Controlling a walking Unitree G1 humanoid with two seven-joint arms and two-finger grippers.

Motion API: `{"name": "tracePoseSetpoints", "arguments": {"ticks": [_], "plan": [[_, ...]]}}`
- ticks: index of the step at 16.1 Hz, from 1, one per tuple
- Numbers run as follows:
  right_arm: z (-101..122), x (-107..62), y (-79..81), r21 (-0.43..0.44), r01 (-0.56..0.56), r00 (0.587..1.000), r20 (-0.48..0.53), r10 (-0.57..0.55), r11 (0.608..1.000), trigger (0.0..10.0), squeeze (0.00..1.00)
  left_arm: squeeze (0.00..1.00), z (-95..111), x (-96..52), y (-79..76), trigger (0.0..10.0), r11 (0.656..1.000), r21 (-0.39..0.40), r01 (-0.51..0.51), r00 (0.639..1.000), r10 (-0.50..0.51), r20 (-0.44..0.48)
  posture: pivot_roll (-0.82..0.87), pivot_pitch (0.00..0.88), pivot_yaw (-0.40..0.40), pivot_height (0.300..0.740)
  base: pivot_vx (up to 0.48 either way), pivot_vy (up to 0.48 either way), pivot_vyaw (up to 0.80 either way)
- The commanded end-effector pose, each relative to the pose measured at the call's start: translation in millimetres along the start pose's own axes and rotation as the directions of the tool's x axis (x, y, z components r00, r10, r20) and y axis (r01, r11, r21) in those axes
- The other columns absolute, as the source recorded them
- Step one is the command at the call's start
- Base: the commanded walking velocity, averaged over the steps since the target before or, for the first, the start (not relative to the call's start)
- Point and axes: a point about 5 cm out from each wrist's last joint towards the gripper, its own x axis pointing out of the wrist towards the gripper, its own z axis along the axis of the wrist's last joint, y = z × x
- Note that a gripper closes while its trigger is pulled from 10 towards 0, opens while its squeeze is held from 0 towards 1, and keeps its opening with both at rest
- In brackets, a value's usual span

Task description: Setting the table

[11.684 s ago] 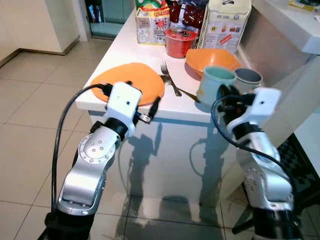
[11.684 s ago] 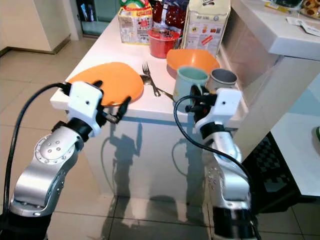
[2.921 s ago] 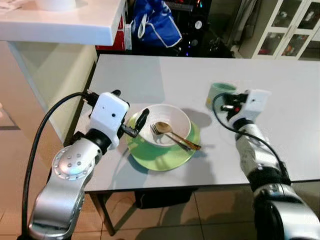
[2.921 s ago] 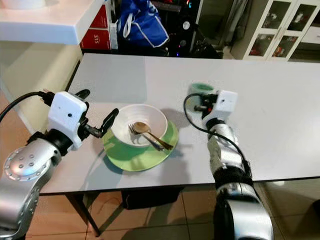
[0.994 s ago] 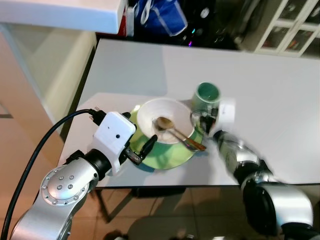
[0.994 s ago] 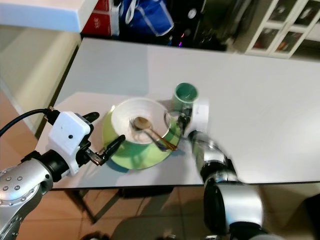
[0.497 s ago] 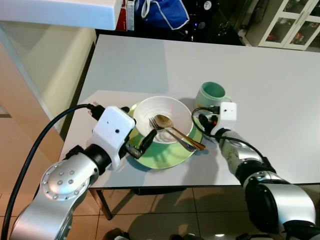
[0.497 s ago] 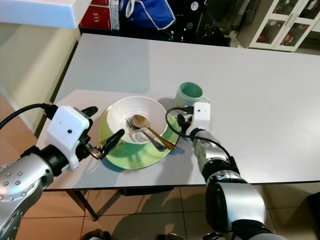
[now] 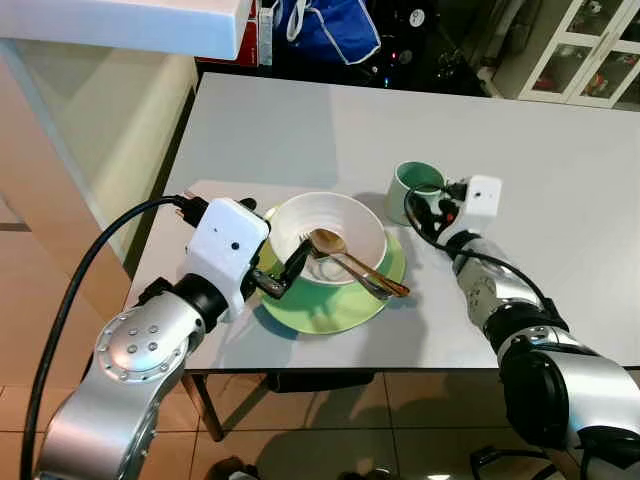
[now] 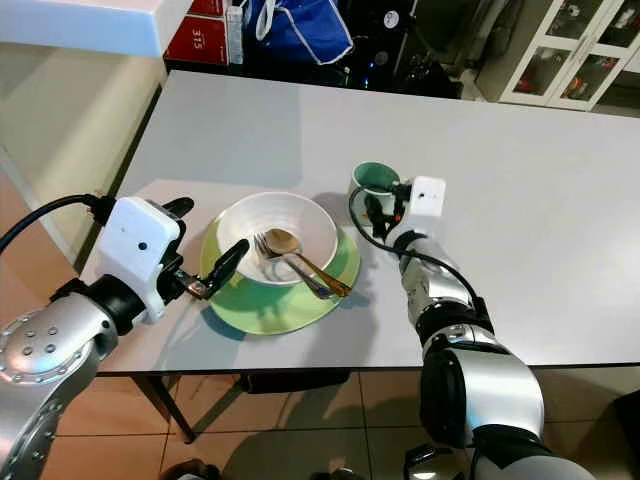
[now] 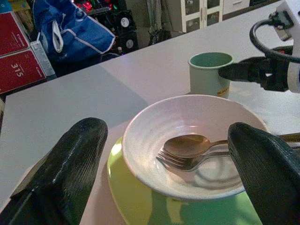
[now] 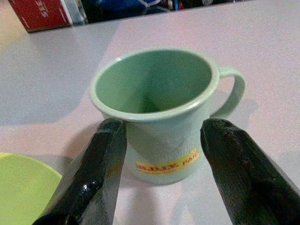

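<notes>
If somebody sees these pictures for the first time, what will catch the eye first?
A white bowl holding a spoon and fork sits on a green plate near the grey table's front edge. The left gripper is open about the bowl; the right gripper flanks a green mug beside it.

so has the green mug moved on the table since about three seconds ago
Cannot tell for sure. The green mug stands upright right of the white bowl in both moments, with the right end effector beside it, but the camera shifted, so any small slide is unclear.

Bare table (image 9: 560, 130) beyond mug (image 9: 416, 188), bowl (image 9: 327, 238) close on mug's left, counter edge (image 9: 130, 25) far-left.
</notes>
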Motion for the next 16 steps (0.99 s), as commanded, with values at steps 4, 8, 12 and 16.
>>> {"name": "tracePoseSetpoints", "arguments": {"ticks": [4, 8, 12, 16], "plan": [[20, -1.8, -10.9, 0.030, -0.011, 0.993, 0.117, 0.008, 0.999, 10.0, 0.00, 0.00, 3, 4.7, -3.5, 10.0, 1.000, 0.006, 0.002, 1.000, -0.002, 0.026, 0.12, 0.000, -0.126, 0.740, 0.000, 0.000, 0.00], [26, -3.8, -7.7, 0.031, -0.073, 0.980, 0.186, 0.066, 0.997, 10.0, 1.00, 0.00, 3, 9.7, -3.5, 10.0, 1.000, -0.002, -0.007, 0.999, 0.007, 0.043, 0.10, 0.000, -0.122, 0.740, 0.000, 0.000, 0.00], [61, -22.9, -11.9, -0.045, -0.056, 0.918, 0.390, 0.070, 0.997, 10.0, 1.00, 0.00, 5, 19.3, 2.1, 10.0, 0.988, 0.008, -0.151, 0.986, 0.151, 0.073, 0.09, 0.000, -0.120, 0.740, 0.000, 0.000, 0.00], [99, -75.1, -6.7, -0.042, 0.063, 0.867, 0.498, -0.034, 0.997, 10.0, 0.00, 0.00, -3, 26.7, 12.0, 10.0, 0.957, 0.008, -0.290, 0.956, 0.290, 0.031, 0.04, 0.000, -0.094, 0.740, 0.000, 0.000, 0.00]]}}
